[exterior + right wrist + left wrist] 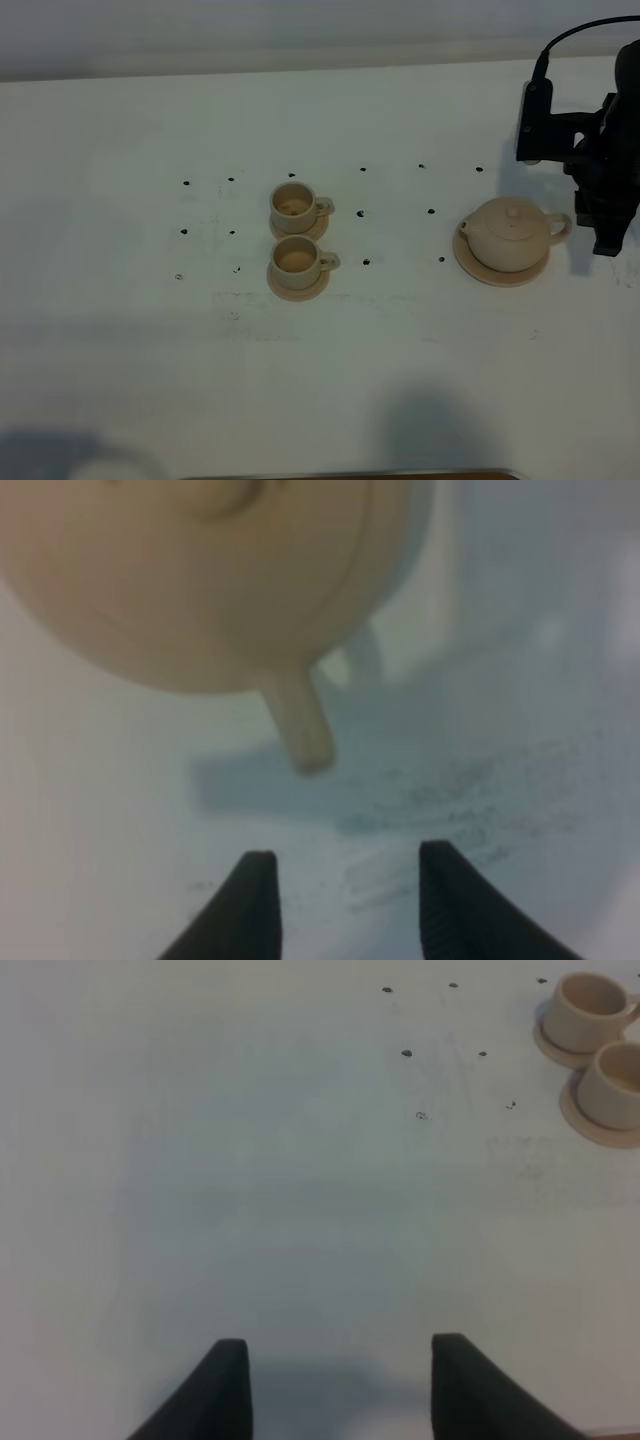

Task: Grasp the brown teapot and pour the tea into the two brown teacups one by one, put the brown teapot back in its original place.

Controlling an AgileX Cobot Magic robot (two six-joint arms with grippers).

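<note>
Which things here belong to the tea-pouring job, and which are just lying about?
Job: brown teapot; large saucer under it; far teacup; near teacup; right gripper, open near the teapot's handle.
Not the job: black dots marked on the table.
</note>
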